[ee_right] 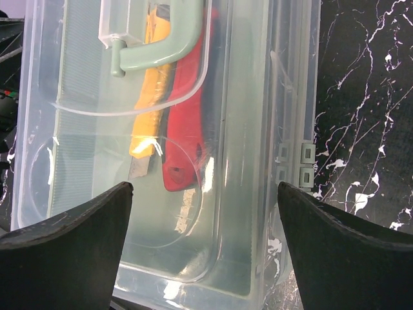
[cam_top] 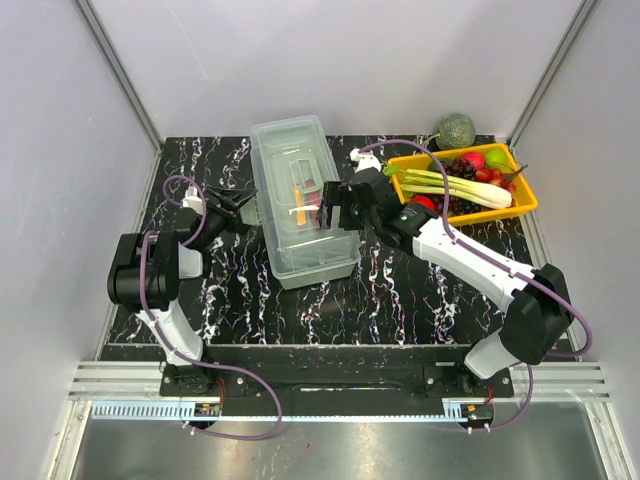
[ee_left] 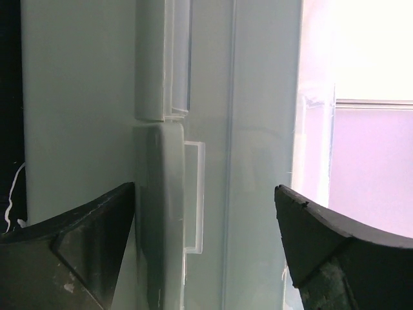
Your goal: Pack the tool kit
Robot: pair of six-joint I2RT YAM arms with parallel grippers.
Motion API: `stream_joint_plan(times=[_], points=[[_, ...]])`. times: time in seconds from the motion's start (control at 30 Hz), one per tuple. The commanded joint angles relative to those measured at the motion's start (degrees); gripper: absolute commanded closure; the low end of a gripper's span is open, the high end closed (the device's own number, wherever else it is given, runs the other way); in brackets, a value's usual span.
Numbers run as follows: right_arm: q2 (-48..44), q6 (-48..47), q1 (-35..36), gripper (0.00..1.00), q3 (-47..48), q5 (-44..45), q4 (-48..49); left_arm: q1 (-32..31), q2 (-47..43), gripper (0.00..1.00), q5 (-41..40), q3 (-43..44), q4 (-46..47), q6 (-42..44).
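Observation:
The pale grey-green toolbox (cam_top: 292, 145) lies in the middle of the table with its clear lid down. My left gripper (cam_top: 243, 206) is open at the box's left side; in the left wrist view its fingers (ee_left: 77, 245) frame the side wall and a clear latch (ee_left: 193, 194). My right gripper (cam_top: 333, 207) is open above the box's right half. In the right wrist view the green handle (ee_right: 164, 48), a yellow utility knife (ee_right: 151, 97) and a red utility knife (ee_right: 187, 123) show through the lid (ee_right: 251, 129). Neither gripper holds anything.
An orange-yellow tray (cam_top: 528, 207) of fruit and vegetables stands at the back right, close behind my right arm. A green melon (cam_top: 456, 130) sits beyond it. Black marbled tabletop (cam_top: 400, 300) lies in front of the box. Grey walls enclose three sides.

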Motion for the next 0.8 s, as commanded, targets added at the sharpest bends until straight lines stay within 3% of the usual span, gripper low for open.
stream_joint_plan(times=[0.0,0.2,0.33,0.47,0.77], points=[[2.65,-0.81,0.15,0.04,-0.19,0.96,-7.12,-1.28,-9.66,0.12,4.23,2.03,3.58,4.06],[3.88,-0.11,0.06,0.05,-0.02,0.16,-7.47,-3.30,-17.22,0.16,1.34,7.82,-27.88,19.60],[5.02,0.42,0.06,0.06,-0.10,-0.01,-7.74,-3.83,-18.55,0.17,-0.86,11.78,-39.77,24.81],[5.55,0.86,0.15,0.07,-0.19,0.08,-7.82,-5.42,-18.29,0.20,-1.74,13.90,-44.97,26.49],[6.52,1.04,0.15,0.07,0.25,0.34,-7.91,-6.21,-15.74,0.25,-1.66,14.43,-45.33,26.66]])
